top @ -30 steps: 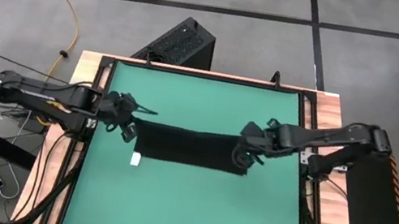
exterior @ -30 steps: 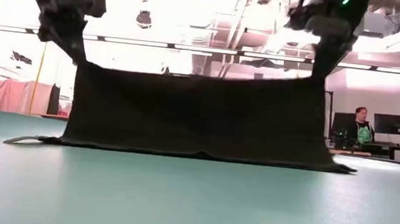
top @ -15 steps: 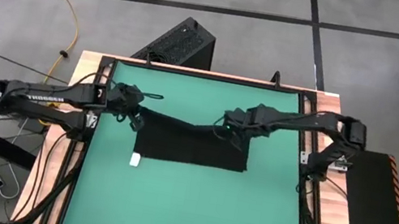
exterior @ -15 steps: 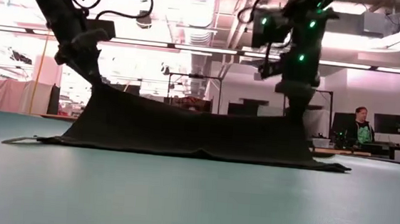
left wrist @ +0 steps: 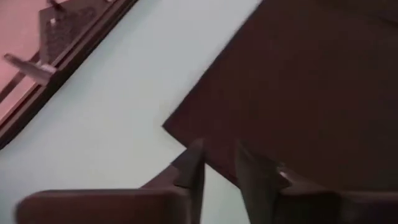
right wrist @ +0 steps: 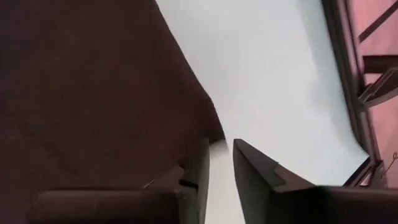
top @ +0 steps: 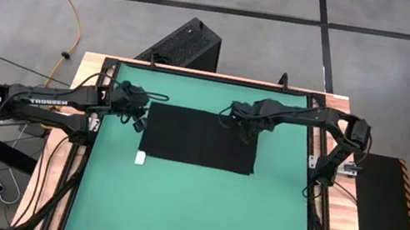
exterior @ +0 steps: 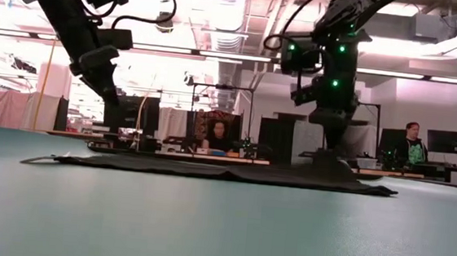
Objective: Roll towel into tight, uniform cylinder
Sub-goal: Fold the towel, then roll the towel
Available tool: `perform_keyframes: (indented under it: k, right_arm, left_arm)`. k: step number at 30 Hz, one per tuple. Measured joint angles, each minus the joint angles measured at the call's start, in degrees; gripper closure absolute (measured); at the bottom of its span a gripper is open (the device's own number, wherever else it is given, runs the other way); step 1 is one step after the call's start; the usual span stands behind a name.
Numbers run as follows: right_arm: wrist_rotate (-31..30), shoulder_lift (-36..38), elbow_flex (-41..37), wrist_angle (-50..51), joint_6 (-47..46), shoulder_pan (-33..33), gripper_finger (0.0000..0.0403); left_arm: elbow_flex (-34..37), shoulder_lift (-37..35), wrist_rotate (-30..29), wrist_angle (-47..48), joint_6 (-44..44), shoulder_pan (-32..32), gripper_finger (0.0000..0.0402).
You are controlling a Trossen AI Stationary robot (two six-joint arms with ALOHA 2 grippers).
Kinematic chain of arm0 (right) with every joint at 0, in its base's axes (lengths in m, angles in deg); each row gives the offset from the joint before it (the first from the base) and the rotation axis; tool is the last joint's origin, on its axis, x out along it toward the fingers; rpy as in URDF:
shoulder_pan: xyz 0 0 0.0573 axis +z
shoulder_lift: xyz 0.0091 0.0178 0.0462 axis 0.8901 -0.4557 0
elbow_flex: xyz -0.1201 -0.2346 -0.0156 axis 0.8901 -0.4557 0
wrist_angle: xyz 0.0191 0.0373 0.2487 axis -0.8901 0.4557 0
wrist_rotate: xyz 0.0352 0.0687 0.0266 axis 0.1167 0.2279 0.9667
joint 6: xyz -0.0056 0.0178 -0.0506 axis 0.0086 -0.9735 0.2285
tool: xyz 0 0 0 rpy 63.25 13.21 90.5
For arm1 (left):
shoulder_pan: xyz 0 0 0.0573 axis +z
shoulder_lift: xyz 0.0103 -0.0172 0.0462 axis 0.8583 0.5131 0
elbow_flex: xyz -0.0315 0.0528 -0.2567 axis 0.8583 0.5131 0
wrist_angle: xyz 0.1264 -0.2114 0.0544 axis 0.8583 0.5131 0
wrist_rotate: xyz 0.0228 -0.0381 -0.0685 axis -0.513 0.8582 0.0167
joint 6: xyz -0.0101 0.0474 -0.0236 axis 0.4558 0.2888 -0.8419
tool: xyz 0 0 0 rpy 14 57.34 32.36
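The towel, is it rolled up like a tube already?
No, in the high view the towel lies spread flat as a black rectangle on the green mat.

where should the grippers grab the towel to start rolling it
Take the towel by the two corners of one long edge, one gripper per corner. It lies flat and spread on the green mat, so only the thin edges give a pinch. The left gripper and right gripper, both open, already sit by the far corners; coming down there from above looks most direct.
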Motion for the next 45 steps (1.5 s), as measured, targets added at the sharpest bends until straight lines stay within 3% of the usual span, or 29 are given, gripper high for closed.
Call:
perform_keyframes:
  k: [5, 7, 10, 12, 20, 26, 32, 39, 45]
  right_arm:
    - [0.1, 2.9, 0.0, -1.4, 1.7, -0.3, 0.0289]
    - [0.1, 4.7, 0.0, -1.8, 3.1, 0.0, 0.0288]
    - [0.7, 7.6, 0.0, -2.0, 6.0, 1.4, 0.0288]
    - [3.3, 9.5, 0.0, -2.0, 7.9, 2.5, 0.0287]
    - [15.5, 17.0, -4.4, -3.6, 10.2, 7.7, 0.029]
    - [15.5, 19.4, -10.3, -5.7, 2.9, 11.5, 0.0298]
    - [15.4, 18.2, -15.2, -12.2, 2.9, 13.8, 0.0301]
    - [14.7, 17.2, -15.7, -15.1, 3.3, 13.8, 0.03]
    - [13.4, 17.5, -15.7, -20.7, 10.5, 13.3, 0.03]
  left_arm:
    - [0.0, 0.0, 0.7, 0.0, -0.2, 0.0, 0.0257]
    - [0.0, 0.0, 4.1, 0.0, -1.1, -0.1, 0.0244]
    - [0.0, 0.0, 14.1, -0.7, -2.1, -1.6, 0.0246]
    - [0.0, 0.9, 15.1, -1.2, -4.2, -4.1, 0.0265]
    - [0.0, 9.8, 9.9, -12.1, -5.9, -15.2, 0.0393]
    - [0.0, 17.3, 9.9, -8.7, -10.5, -16.7, 0.0399]
    - [0.0, 21.7, 8.9, -3.9, -12.9, -16.7, 0.0401]
    - [0.0, 22.3, 3.1, -0.5, -12.4, -14.6, 0.0401]
    - [-0.3, 21.7, -5.6, 0.2, -9.9, -11.7, 0.0401]
